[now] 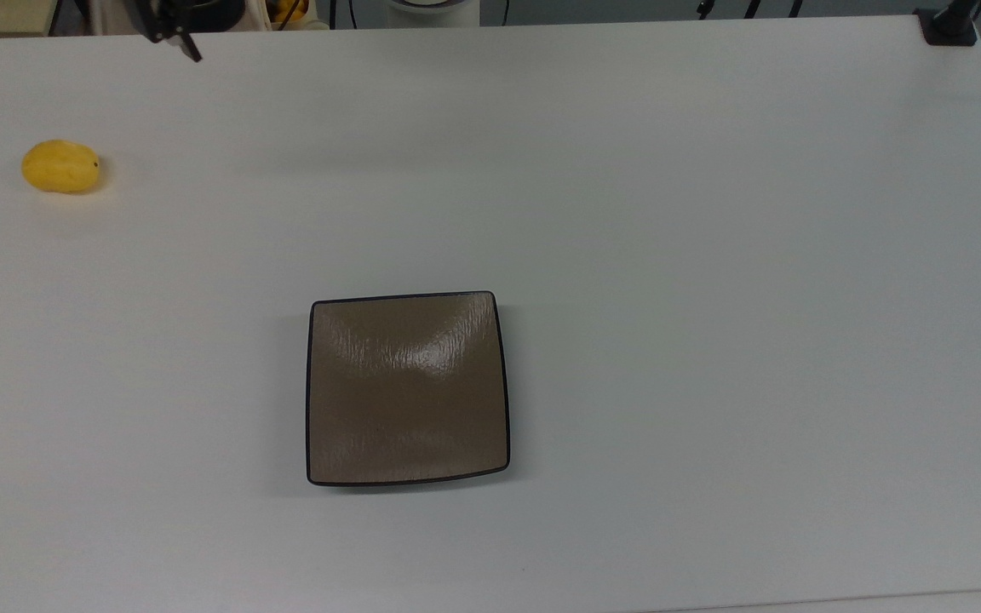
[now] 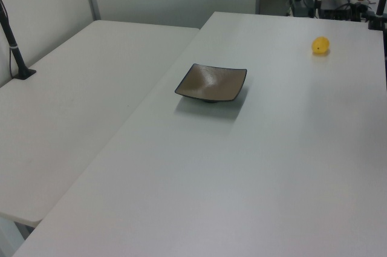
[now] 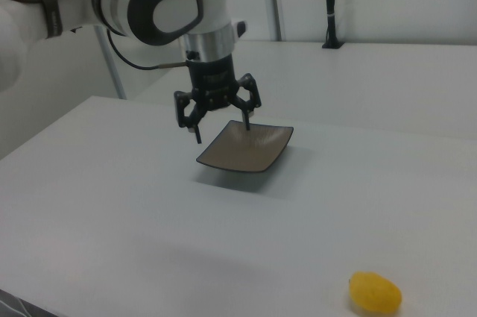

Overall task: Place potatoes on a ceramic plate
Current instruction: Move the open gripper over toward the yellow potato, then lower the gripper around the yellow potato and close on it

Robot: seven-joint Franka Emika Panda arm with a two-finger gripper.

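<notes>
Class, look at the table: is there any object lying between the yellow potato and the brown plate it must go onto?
No. Only bare white table lies between the potato and the plate.

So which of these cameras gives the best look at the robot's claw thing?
The right view: the gripper is whole there, jaws spread wide and empty, hanging above the table. In the top view, one dark finger pokes in at the upper edge. The left view has dark arm parts at the table's far end.
</notes>
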